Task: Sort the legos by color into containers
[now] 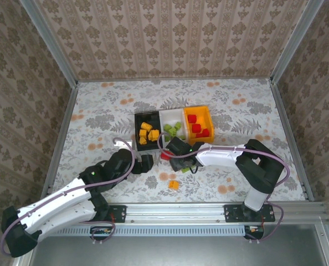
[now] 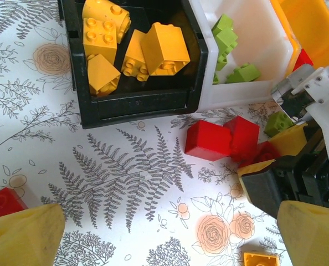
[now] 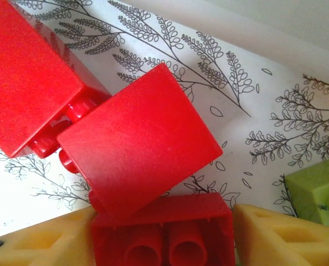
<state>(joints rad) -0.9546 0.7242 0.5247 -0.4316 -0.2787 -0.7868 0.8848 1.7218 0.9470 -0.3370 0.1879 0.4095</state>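
R end effector (image 3: 162, 249) pinches red lego (image 3: 164, 219) nr white bin (image 2: 236, 95) front edge; L end effector (image 2: 170, 235) wide over open tabletop (image 2: 126, 183).

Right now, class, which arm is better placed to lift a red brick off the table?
Right. Its jaws flank a red brick in the cluster near the white bin. The left arm's jaws hang open over bare table, nearer the black bin.

Red bricks (image 2: 209, 141) just in front of black bin (image 1: 147, 133) and white bin (image 1: 174, 128). Right hand (image 3: 162, 241) down among them, left hand (image 1: 147, 164) just beside, little room between. Counter (image 1: 98, 111) behind and either side of the bins is open. Lone orange brick (image 1: 173, 184) near the front edge.
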